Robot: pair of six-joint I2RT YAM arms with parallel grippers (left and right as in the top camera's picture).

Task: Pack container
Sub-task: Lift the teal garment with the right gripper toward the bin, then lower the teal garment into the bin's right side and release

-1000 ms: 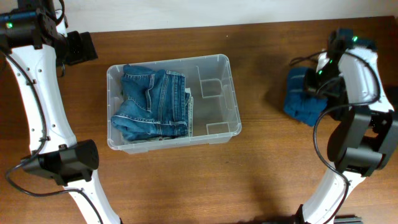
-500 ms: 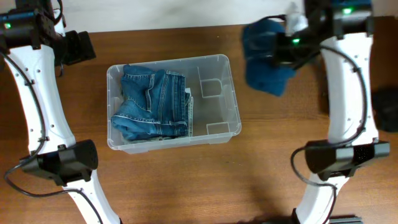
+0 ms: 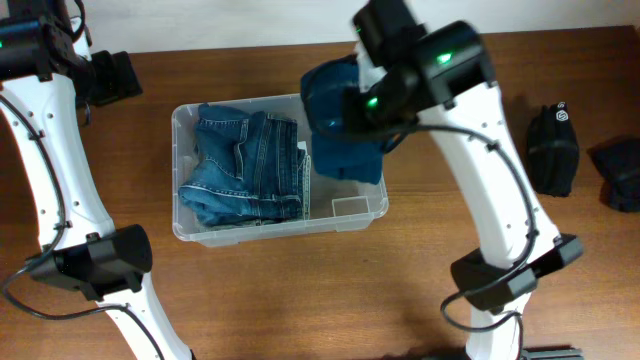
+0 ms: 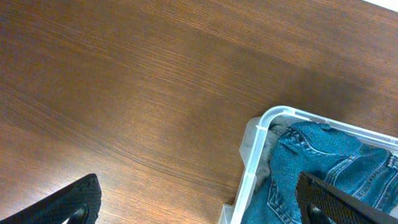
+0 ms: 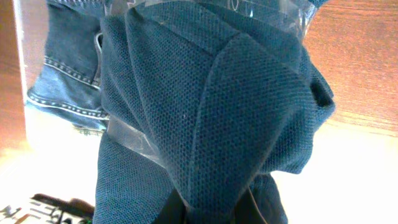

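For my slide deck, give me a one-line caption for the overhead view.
Right gripper holds a dark blue garment over the clear container's empty half, beside folded jeans already inside.

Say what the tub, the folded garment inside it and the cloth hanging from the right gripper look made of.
The tub: clear, glossy plastic, by the see-through walls. The folded garment: denim, matte, by the faded blue weave and pale stitched seams; likely jeans. The cloth: dark blue knit, matte, with a fine pitted texture up close; fibre unclear.
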